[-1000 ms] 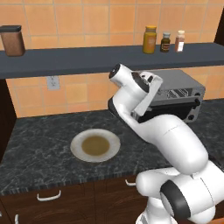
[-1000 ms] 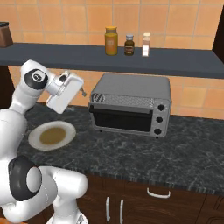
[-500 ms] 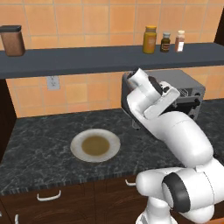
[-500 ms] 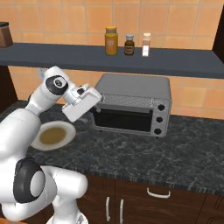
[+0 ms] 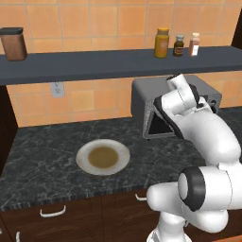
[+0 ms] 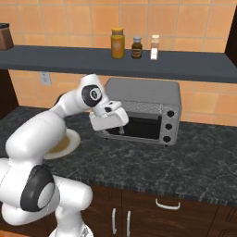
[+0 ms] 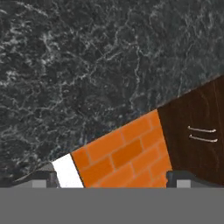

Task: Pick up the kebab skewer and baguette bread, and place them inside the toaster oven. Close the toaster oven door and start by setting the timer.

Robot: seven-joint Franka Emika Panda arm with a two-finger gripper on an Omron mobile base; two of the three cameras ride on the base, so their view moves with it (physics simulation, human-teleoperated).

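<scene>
Since the two dark finger tips sit far apart at the bottom of the hand view w/ nothing between them, the jaws are open & hold nothing. They point down at the black speckled table, w/ the orange brick floor and a brown cupboard past its edge. From the right base view the hand hangs just in front of the left part of the toaster oven door, near it, but I can't tell if it touches. That door looks partly open on the toaster oven, which sits at the back of the table. So I think the step now is opening the oven door. Next move, I guess: pull the door further open. Kebab skewer & baguette bread: can't tell where they are. The plate nearby has just a brown patch. From the left base view the arm hides most of the door, and the knob marks are too small to read.
</scene>
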